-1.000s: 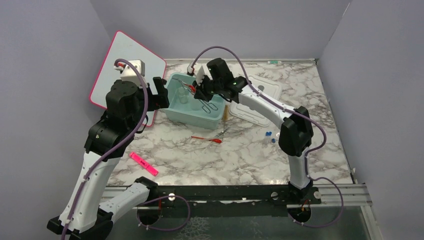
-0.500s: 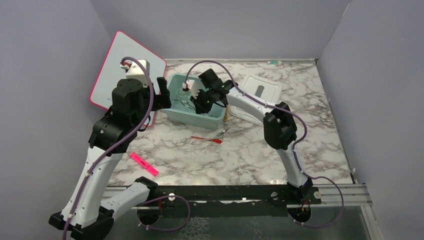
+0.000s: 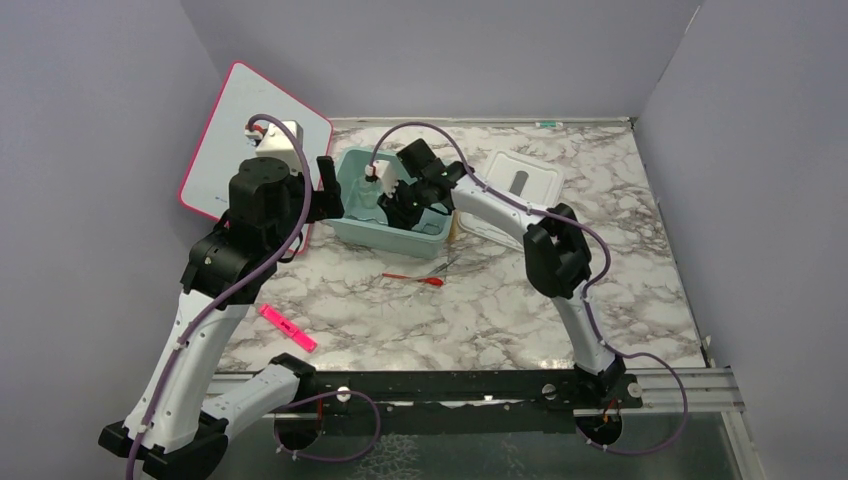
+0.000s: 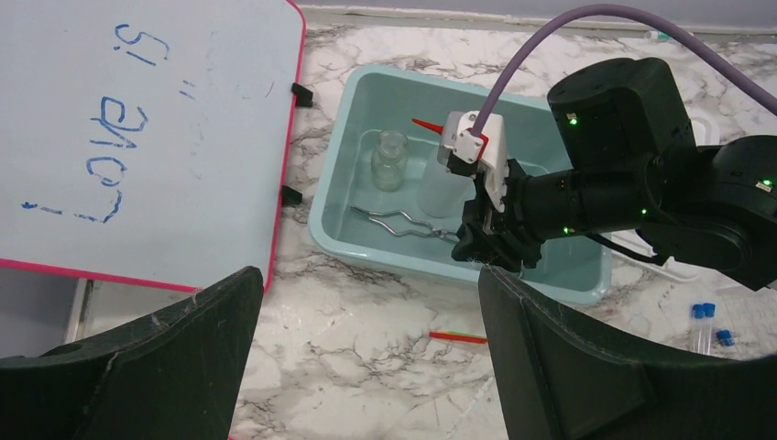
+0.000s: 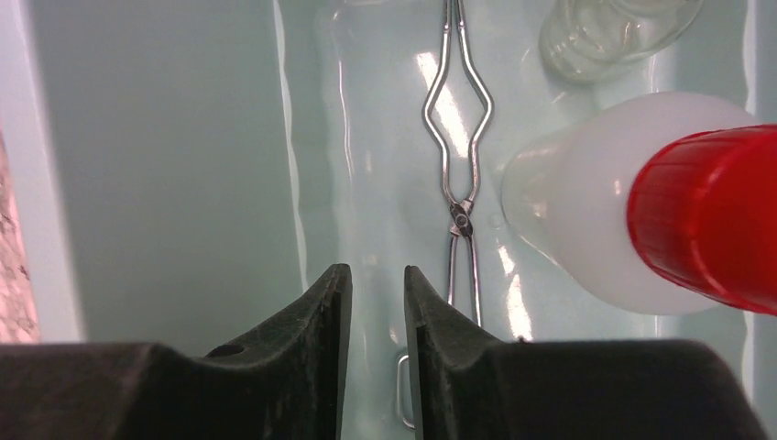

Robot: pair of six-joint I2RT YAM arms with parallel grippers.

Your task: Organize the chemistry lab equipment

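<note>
Inside the teal bin [image 4: 330, 234], your right gripper [image 5: 374, 280] has just let its jaws part. A moment ago it was clamped on the metal tongs [image 5: 458, 119] above the bin — now they lie flat on the floor beside the squeeze bottle [image 5: 586, 211], with nothing between the fingers. Tongs stowed, I'd say. Your left gripper [image 4: 366, 280] hangs wide and empty nearby. Left out on the table — the red-handled tool [image 3: 415, 278] and the blue-capped vials [image 4: 707, 316].

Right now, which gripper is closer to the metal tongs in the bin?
Right. The right gripper is down inside the teal bin, just above the handle end of the tongs. The left gripper hangs outside the bin's left wall, jaws wide open.
</note>
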